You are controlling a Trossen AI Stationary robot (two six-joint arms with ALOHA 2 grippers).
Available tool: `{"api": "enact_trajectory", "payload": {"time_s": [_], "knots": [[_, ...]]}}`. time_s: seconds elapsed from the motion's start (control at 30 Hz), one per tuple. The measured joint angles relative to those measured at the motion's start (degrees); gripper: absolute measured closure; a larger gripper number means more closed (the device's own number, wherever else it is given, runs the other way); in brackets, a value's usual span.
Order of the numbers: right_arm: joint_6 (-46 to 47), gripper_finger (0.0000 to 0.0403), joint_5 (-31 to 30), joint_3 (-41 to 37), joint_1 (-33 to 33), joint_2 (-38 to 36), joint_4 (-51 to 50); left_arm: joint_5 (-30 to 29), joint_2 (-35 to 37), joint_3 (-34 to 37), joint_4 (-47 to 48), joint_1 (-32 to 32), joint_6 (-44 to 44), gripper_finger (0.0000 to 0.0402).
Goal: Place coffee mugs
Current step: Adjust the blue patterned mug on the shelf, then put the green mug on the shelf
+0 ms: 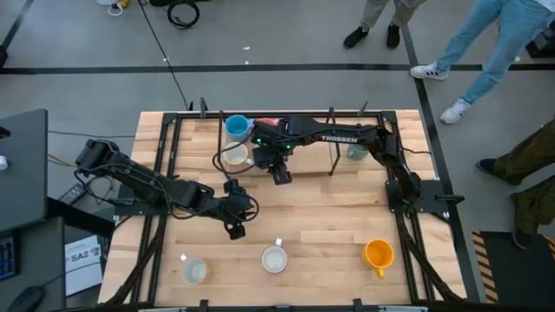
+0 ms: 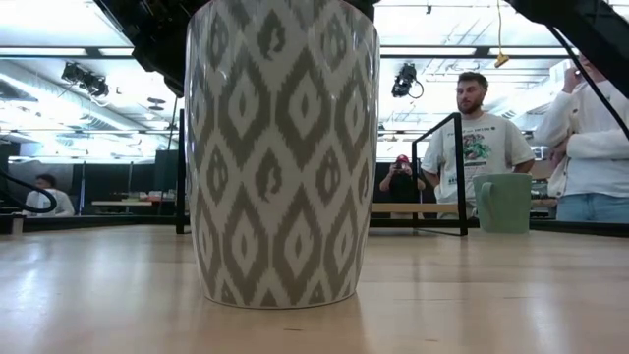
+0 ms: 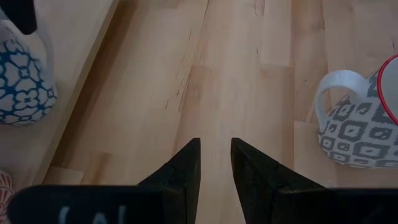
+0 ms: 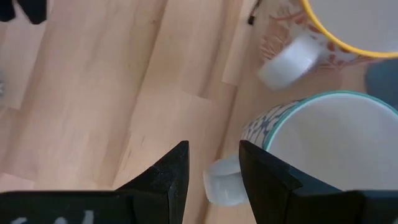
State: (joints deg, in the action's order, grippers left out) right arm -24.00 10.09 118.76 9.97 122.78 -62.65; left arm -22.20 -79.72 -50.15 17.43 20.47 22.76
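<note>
My right gripper hangs open over the table's far middle. Its fingers stand on either side of the white handle of a teal-rimmed mug just below. Behind that stand a yellow-rimmed mug and a blue mug. My left gripper is open above bare wood left of centre. A grey-patterned, red-rimmed mug and a blue-patterned one flank it. An orange mug stands at the near right and a pale green one at the far right.
A black frame runs along the table's far edge and sides. Another pale mug stands at the near left. The grey-patterned mug fills the low view. People stand beyond the far edge. Bare wood lies between the two rows of mugs.
</note>
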Motion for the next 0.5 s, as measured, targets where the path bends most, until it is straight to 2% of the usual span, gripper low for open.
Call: {"api": "enact_trajectory", "payload": {"time_s": [0.23,0.5], "knots": [[-0.1,0.0257,0.0,0.0,0.2,-0.2,-0.5,0.0,0.0,0.0,0.0,0.0,0.0,0.0306],[-0.1,0.0257,0.0,7.5,-1.2,-0.3,-11.0,0.0,0.0,0.0,0.0,0.0,0.0,0.0306]]}}
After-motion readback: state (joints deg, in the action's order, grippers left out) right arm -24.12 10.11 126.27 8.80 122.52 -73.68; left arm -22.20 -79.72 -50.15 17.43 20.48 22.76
